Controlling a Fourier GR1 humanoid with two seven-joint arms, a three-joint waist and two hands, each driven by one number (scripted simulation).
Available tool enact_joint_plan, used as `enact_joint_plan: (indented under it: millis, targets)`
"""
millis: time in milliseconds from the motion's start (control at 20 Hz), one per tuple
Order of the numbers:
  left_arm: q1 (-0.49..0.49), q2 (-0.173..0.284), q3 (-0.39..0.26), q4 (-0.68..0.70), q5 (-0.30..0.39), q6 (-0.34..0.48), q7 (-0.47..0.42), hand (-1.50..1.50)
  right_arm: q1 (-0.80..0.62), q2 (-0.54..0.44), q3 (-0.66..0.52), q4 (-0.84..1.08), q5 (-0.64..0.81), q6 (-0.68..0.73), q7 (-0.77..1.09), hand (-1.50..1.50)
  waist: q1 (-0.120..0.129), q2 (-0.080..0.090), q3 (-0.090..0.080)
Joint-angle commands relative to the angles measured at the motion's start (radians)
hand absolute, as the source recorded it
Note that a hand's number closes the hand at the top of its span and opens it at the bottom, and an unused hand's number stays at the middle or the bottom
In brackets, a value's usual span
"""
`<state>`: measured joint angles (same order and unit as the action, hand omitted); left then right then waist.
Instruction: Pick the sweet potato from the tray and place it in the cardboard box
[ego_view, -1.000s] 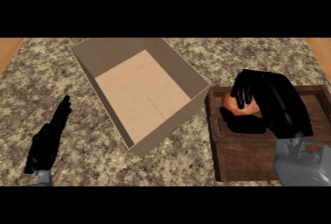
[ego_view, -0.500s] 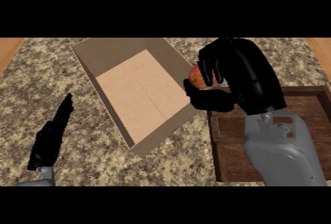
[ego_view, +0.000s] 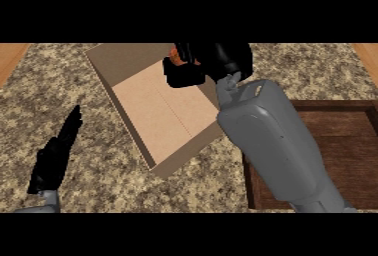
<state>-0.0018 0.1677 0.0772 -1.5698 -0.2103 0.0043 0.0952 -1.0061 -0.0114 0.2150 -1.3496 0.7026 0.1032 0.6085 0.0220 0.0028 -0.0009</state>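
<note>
Having carried the sweet potato (ego_view: 176, 54) off the tray (ego_view: 347, 150) within the last second, your right hand (ego_view: 210, 62), fingers curled round it, now holds it over the cardboard box (ego_view: 159, 107), so release comes next; your left hand (ego_view: 55, 155) rests open.

Single head view, steep look down at the tabletop (ego_view: 96, 200), close in; forearms enter from the lower edge, cardboard box (ego_view: 159, 112) upper centre.

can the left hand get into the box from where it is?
Probably yes. The left hand rests open on the counter just left of the box, nothing between them; the right hand with the sweet potato only fills the far end.
</note>
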Motion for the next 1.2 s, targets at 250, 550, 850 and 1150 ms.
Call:
enact_joint_plan:
  millis: [250,550,850,1150]
  targets:
    - [-0.061,-0.039,-0.048,-0.003,-0.044,0.025,0.046,0.0,-0.153,0.011,0.164,0.443,-0.123,-0.241,-0.022,1.5,0.024,0.006,0.0]
    - [-0.075,-0.008,-0.018,0.021,-0.018,-0.007,0.017,0.0,-0.212,0.011,0.145,0.705,-0.257,-0.326,-0.11,-1.5,0.046,0.014,0.0]
    - [-0.053,-0.052,-0.064,0.036,-0.056,0.02,-0.007,0.0,-0.27,0.011,0.216,0.799,-0.392,-0.425,-0.173,-1.5,0.06,0.015,0.0]
    - [-0.067,-0.031,-0.044,0.017,-0.023,-0.012,0.017,0.0,-0.235,0.011,0.116,0.779,-0.492,-0.673,-0.292,-1.5,0.069,0.018,0.001]
